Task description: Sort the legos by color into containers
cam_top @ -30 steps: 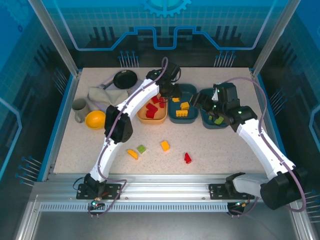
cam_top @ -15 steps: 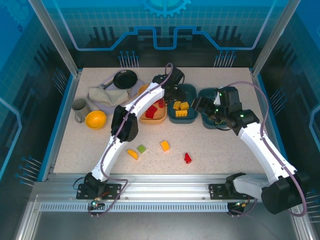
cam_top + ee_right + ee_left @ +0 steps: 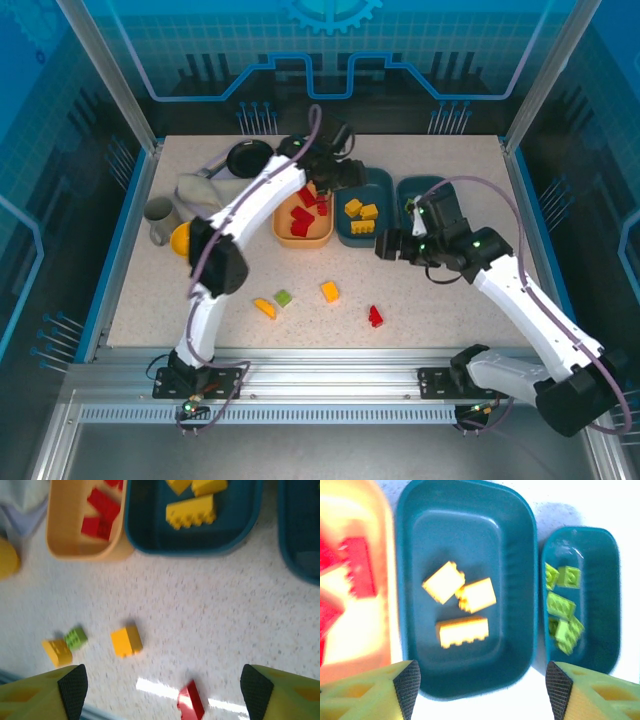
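Observation:
Three trays stand in a row at the back: an orange-yellow tray (image 3: 303, 238) with red legos (image 3: 302, 218), a middle teal tray (image 3: 365, 238) with three yellow legos (image 3: 462, 632), and a right teal tray (image 3: 600, 580) with green legos (image 3: 562, 610). Loose on the table lie an orange-yellow lego (image 3: 264, 308), a green lego (image 3: 283, 297), a yellow lego (image 3: 126, 640) and a red lego (image 3: 191, 702). My left gripper (image 3: 481, 687) hangs open and empty above the middle tray's far left corner. Above the table in front of the trays, my right gripper (image 3: 164, 692) is open and empty.
A small yellow bowl (image 3: 183, 240), a grey cup (image 3: 158, 218), a crumpled cloth (image 3: 205, 190) and a black pan (image 3: 247, 158) sit at the back left. The left arm's elbow (image 3: 215, 265) hangs over the bowl. The table's near edge (image 3: 300, 348) lies just past the loose legos.
My right gripper has left the right teal tray and swung toward the near side, over the open table. The left arm's elbow swung left; its gripper shifted slightly left.

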`<action>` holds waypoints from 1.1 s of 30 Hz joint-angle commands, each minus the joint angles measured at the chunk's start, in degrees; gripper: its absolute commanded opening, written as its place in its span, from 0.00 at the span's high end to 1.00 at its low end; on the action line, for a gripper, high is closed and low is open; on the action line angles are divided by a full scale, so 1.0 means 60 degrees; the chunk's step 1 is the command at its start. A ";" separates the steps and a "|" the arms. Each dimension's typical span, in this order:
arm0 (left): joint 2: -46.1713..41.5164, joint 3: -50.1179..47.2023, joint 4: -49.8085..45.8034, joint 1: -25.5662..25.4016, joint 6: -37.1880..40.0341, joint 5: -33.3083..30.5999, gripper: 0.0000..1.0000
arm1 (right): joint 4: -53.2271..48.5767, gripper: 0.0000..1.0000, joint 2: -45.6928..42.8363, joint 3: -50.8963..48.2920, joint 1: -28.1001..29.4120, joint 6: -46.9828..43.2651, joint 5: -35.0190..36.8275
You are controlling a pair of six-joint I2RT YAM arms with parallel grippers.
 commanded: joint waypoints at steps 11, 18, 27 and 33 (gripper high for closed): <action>-0.8417 -1.0653 0.1835 0.0196 -0.1332 0.1748 0.28 | -0.2249 0.19 0.1566 -0.1089 0.4218 0.0449 0.1495; -1.1350 -1.3469 0.2245 0.0039 -0.2041 0.2168 0.26 | -0.1483 0.27 0.3323 -0.1360 0.4600 0.0586 0.1859; -1.2255 -1.3965 0.1910 0.0032 -0.2247 0.2099 0.26 | -0.0541 0.50 0.4896 -0.1101 0.4345 0.0255 0.2043; -1.2258 -1.3892 0.1946 0.0021 -0.2226 0.2072 0.27 | -0.0413 0.64 0.5396 -0.0873 0.4211 0.0183 0.2172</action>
